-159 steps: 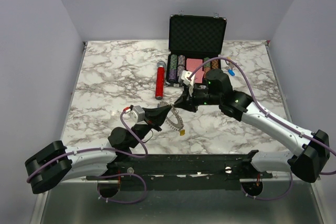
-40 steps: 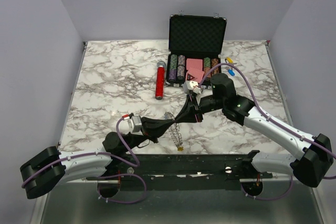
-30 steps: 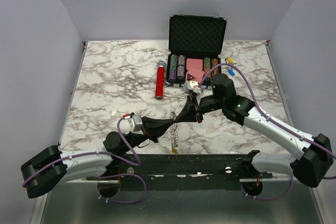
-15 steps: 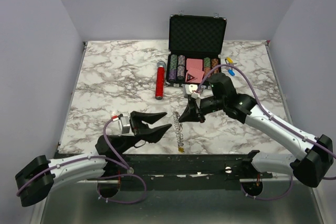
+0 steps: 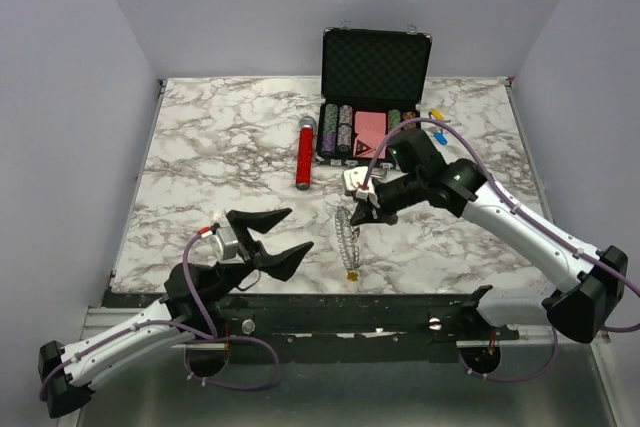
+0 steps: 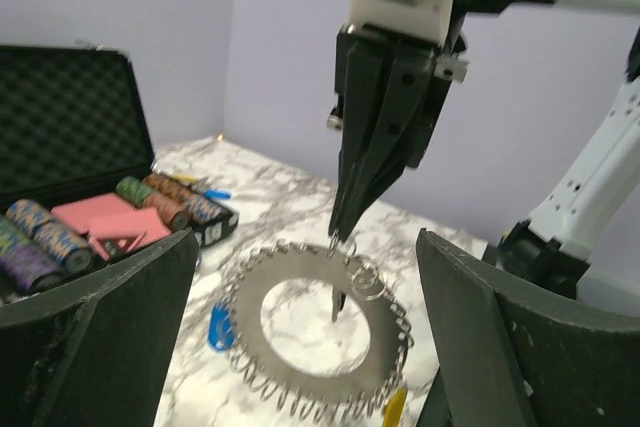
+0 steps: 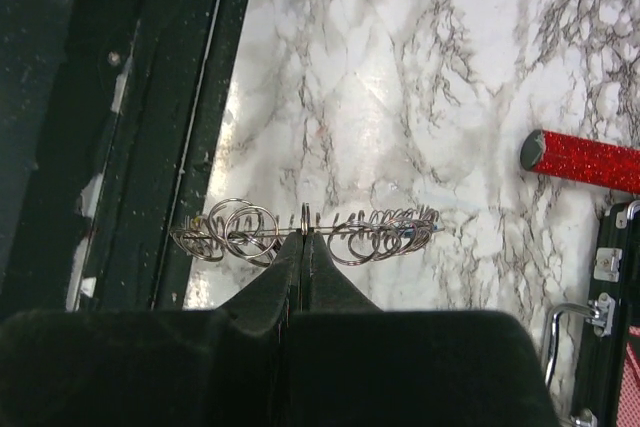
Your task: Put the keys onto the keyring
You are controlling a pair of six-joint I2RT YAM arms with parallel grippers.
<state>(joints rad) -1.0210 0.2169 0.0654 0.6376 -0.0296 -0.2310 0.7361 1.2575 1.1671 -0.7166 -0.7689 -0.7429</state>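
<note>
Keyring [image 6: 320, 385], edge-on and indistinct from above, is pinched by right jaws; left jaws gape empty.

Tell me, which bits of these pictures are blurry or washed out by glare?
Left wrist view: the near fingers are dark and soft, the keyring fairly sharp. Right wrist view: the right gripper blurs to black lower down; the marble table gleams pale. Top view: even light, faint shadows.

left pincer [image 5: 300, 228] let go of keyring [image 5: 347, 237], opened wide, backed off; right pincer [image 5: 353, 215] now holds it alone.
</note>
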